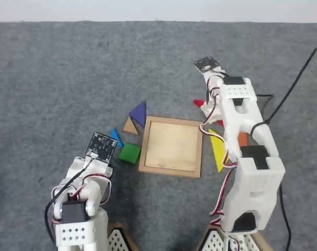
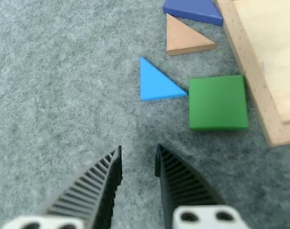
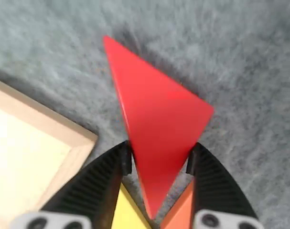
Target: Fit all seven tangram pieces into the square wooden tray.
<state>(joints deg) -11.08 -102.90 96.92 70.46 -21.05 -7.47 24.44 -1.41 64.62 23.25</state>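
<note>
Red triangle [image 3: 156, 129]: a large piece on the grey felt, just off one corner of the square wooden tray [image 1: 144, 149]. Its narrow end points between the yellow triangle [image 1: 218, 149] and the orange piece [image 1: 243, 138]. We find the right gripper [image 3: 159, 152] clamped on it, one jaw against each slanting edge.

Tray: bare, with none of the seven pieces inside.

Left gripper [image 2: 138, 152]: jaws parted, nothing held, low over the felt. It is near the light blue triangle [image 2: 154, 83] and the green square [image 2: 216, 102], the triangle's tip touching the square's side. The tan triangle [image 2: 185, 38] and the dark blue piece [image 2: 192, 9] lie beyond, along the tray's side.

Hazards, in our judgement:
- The jaws bear on tapering edges, so the red triangle could squirt out or pivot when lifted.
- Its point may drag the yellow and orange neighbours.
- A low carry would catch the tray's raised rim.
- Seated in the wrong corner, or turned wrongly, it would crowd out the remaining six.
</note>
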